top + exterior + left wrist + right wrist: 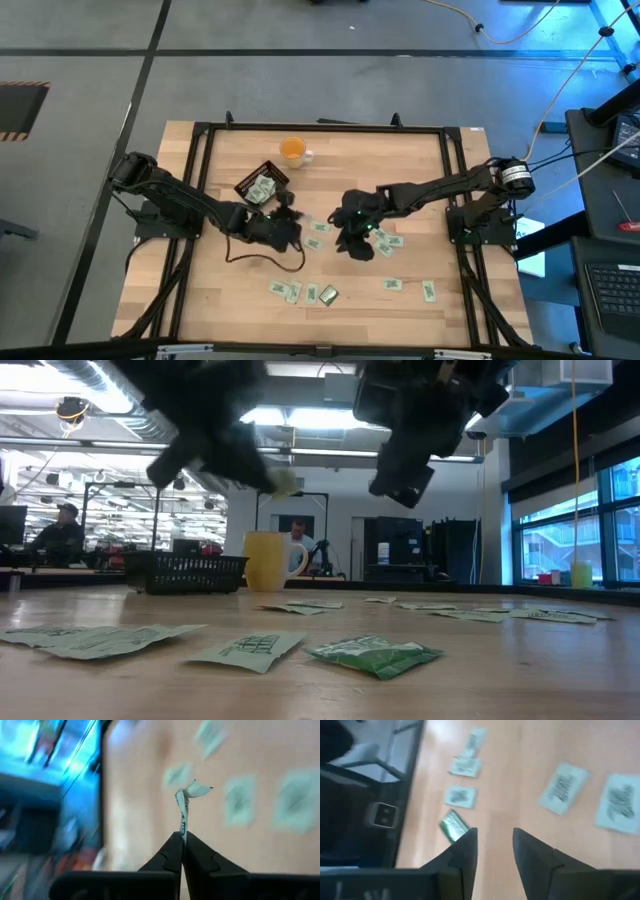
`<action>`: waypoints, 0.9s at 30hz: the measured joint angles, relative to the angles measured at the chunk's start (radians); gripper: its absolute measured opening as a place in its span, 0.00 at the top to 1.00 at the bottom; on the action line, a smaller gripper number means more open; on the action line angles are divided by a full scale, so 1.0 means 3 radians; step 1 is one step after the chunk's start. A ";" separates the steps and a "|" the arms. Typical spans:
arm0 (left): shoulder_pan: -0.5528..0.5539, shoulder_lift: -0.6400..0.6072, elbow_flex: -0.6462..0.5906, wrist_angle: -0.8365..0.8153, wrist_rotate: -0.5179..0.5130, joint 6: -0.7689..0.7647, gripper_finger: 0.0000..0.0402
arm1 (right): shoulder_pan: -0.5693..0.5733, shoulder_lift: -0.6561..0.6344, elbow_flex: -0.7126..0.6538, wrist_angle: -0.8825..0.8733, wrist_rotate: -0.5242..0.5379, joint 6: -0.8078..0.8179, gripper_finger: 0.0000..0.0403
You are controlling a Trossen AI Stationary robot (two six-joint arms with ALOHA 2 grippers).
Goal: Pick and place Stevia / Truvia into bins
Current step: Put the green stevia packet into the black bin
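**Camera setup: four views**

High view: overhead, straight down, covers the whole table (200, 290) plus floor around it. Low view: at tabletop height, level across the wood into the room, close to the near-edge sachets (372, 654). Left wrist view: looks past its own fingers (172, 852) onto the tabletop, close. Right wrist view: same, angled down near the frame rail (395, 795). All four share the scattered sachets.
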 joint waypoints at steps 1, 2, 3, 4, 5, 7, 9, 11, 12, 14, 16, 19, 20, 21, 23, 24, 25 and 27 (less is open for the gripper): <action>0.0001 0.0000 0.0000 -0.0188 -0.0217 -0.0161 0.99 | 0.0000 0.0000 0.0000 -0.0027 0.0056 0.0029 0.69; 0.0007 0.0000 0.0000 -0.0381 -0.0417 -0.0352 0.99 | 0.0000 0.0000 0.0000 -0.0037 0.0095 0.0048 0.69; 0.0020 0.0000 0.0000 -0.0570 -0.0587 -0.0557 0.99 | 0.0000 0.0000 0.0000 -0.0043 0.0119 0.0054 0.69; 0.0040 -0.0001 0.0000 -0.0755 -0.0706 -0.0766 0.99 | 0.0000 0.0000 0.0000 -0.0046 0.0130 0.0051 0.69; 0.0063 -0.0003 0.0000 -0.0939 -0.0757 -0.0969 0.98 | 0.0000 0.0000 0.0000 -0.0046 0.0130 0.0041 0.69; 0.0120 -0.0003 0.0000 -0.1259 -0.0759 -0.1331 0.98 | 0.0000 0.0000 0.0000 -0.0045 0.0131 0.0022 0.69; 0.0181 -0.0003 0.0000 -0.1516 -0.0745 -0.1661 0.99 | 0.0000 0.0000 0.0000 -0.0045 0.0132 -0.0035 0.69; 0.0248 -0.0003 0.0000 -0.1732 -0.0741 -0.1952 0.99 | 0.0000 0.0000 0.0000 -0.0045 0.0133 -0.0046 0.69; 0.0283 -0.0003 0.0000 -0.1804 -0.0741 -0.2073 0.99 | 0.0000 0.0000 0.0000 -0.0045 0.0134 -0.0045 0.69; 0.0352 -0.0003 0.0000 -0.1920 -0.0738 -0.2238 0.99 | 0.0000 0.0000 0.0000 -0.0045 0.0137 -0.0046 0.69; 0.0426 -0.0003 0.0000 -0.1960 -0.0700 -0.2303 0.98 | 0.0000 0.0000 0.0000 -0.0045 0.0138 -0.0046 0.69; 0.0550 0.0031 0.0000 -0.1960 -0.0603 -0.2321 0.98 | 0.0000 0.0000 0.0000 -0.0045 0.0138 -0.0046 0.69; 0.0589 0.0055 0.0000 -0.1958 -0.0566 -0.2321 0.99 | 0.0000 0.0000 0.0000 -0.0045 0.0138 -0.0046 0.69; 0.0627 0.0084 0.0000 -0.1958 -0.0534 -0.2322 0.99 | 0.0000 0.0000 0.0000 -0.0045 0.0138 -0.0046 0.69; 0.0701 0.0172 0.0000 -0.1951 -0.0469 -0.2322 0.99 | 0.0000 0.0000 0.0000 -0.0045 0.0138 -0.0047 0.69; 0.0733 0.0218 0.0000 -0.1952 -0.0444 -0.2322 0.99 | 0.0000 0.0000 0.0000 -0.0046 0.0138 -0.0047 0.69; 0.0759 0.0269 0.0000 -0.1950 -0.0443 -0.2322 0.99 | 0.0000 0.0000 0.0000 -0.0046 0.0138 -0.0047 0.69; 0.0805 0.0369 0.0000 -0.1948 -0.0440 -0.2322 0.99 | 0.0000 0.0000 0.0000 -0.0053 0.0138 -0.0047 0.69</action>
